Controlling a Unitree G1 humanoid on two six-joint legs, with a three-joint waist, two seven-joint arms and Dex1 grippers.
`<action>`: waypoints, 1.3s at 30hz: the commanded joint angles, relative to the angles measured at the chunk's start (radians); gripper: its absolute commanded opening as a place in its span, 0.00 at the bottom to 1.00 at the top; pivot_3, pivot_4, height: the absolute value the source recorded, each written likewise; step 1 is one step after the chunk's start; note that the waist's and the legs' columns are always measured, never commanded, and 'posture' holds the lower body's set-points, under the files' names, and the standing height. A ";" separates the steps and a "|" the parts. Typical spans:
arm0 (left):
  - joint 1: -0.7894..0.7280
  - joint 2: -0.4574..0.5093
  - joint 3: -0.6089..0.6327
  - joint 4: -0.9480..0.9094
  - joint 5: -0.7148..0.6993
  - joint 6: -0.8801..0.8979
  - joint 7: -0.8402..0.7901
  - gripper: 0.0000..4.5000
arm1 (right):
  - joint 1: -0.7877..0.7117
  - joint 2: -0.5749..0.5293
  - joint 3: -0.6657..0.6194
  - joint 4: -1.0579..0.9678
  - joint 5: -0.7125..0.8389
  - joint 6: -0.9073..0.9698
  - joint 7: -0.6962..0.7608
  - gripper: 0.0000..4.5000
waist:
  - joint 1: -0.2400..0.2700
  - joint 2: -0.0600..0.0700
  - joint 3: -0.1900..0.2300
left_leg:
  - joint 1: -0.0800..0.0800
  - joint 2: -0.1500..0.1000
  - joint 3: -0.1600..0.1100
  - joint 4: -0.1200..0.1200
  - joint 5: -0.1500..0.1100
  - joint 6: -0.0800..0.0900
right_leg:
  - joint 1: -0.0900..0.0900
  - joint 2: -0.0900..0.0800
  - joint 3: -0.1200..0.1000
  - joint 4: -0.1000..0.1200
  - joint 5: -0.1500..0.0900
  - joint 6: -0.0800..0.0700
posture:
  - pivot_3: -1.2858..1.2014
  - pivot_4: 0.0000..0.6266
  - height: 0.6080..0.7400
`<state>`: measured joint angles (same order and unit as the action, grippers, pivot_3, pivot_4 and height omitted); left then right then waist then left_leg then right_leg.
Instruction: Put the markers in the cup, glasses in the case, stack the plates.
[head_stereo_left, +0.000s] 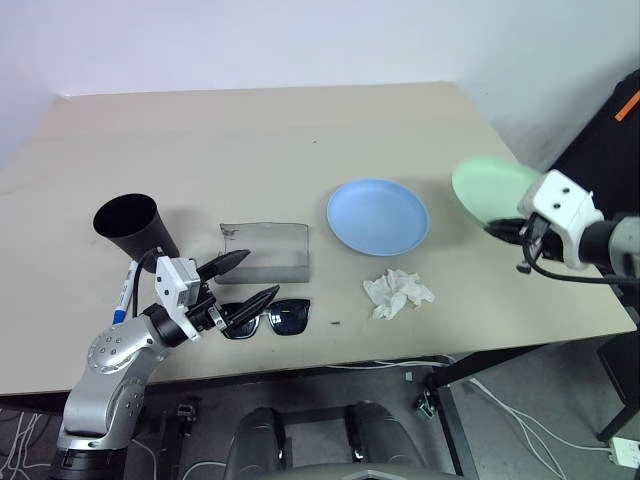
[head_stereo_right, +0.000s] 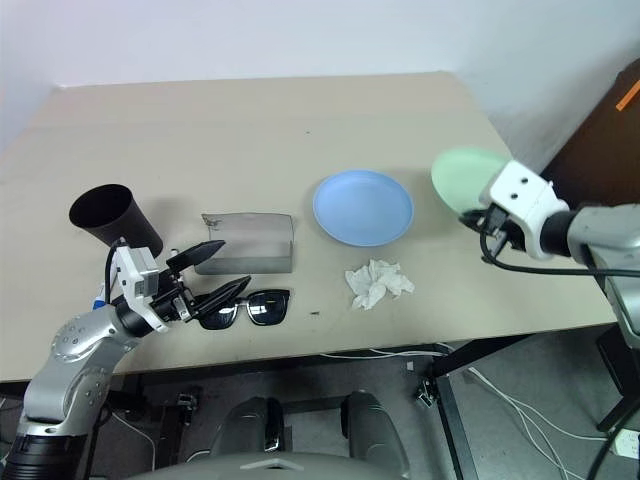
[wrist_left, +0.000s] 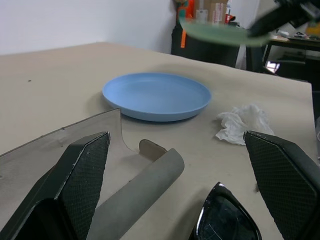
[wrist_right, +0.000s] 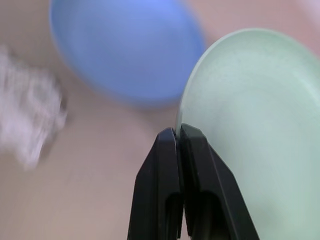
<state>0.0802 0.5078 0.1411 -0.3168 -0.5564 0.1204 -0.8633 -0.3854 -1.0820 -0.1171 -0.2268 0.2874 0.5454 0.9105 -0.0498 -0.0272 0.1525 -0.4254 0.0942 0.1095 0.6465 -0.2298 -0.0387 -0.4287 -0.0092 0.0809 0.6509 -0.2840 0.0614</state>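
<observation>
My right gripper (wrist_right: 177, 132) is shut on the rim of the mint green plate (head_stereo_left: 488, 188), which hangs tilted above the table's right edge. To its left the light blue plate (head_stereo_left: 378, 216) lies flat on the table. My left gripper (head_stereo_left: 257, 275) stands open and holds nothing, between the grey case (head_stereo_left: 265, 250) and the black glasses (head_stereo_left: 272, 318), which lie near the front edge. The black cup (head_stereo_left: 130, 228) stands at the left. A white marker (head_stereo_left: 124, 292) with a blue cap lies just in front of the cup, partly hidden by my left arm.
A crumpled white tissue (head_stereo_left: 398, 292) lies in front of the blue plate. The table (head_stereo_left: 250, 140) is bare across its far half. Dark furniture (head_stereo_left: 610, 140) stands past the table's right edge, and cables (head_stereo_left: 520, 420) run on the floor below.
</observation>
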 joint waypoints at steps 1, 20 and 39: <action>-0.005 0.002 0.035 0.002 0.000 -0.037 -0.006 1.00 | -0.101 0.068 0.077 0.043 -0.042 -0.093 0.005 0.00 | 0.002 0.000 0.000 | 0.000 0.000 0.000 0.000 0.000 0.000 | 0.000 0.000 0.000 0.000 0.000 0.000 | 0.52 0.24 0.89; -0.020 -0.030 0.033 -0.047 0.017 -0.054 0.058 1.00 | -0.274 0.408 0.348 0.272 -0.131 -0.108 0.053 0.00 | 0.008 0.001 0.001 | -0.001 0.000 0.003 0.002 0.000 0.001 | 0.000 -0.001 -0.001 0.002 0.000 0.000 | 0.52 0.24 0.89; -0.052 -0.008 0.053 -0.012 0.014 -0.043 0.038 1.00 | -0.221 0.389 0.237 0.154 -0.026 -0.016 0.120 0.99 | 0.010 0.001 0.001 | -0.001 0.000 0.003 0.002 0.000 0.001 | 0.000 0.000 -0.001 0.004 0.000 0.001 | 0.52 0.24 0.89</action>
<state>0.0324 0.4910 0.1760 -0.3112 -0.5338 0.0828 -0.8251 -0.6218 -0.6615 0.1804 0.0097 0.2008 0.5039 0.9976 -0.0396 -0.0266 0.1532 -0.4266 0.0938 0.1126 0.6485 -0.2301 -0.0376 -0.4289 -0.0093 0.0796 0.6545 -0.2841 0.0626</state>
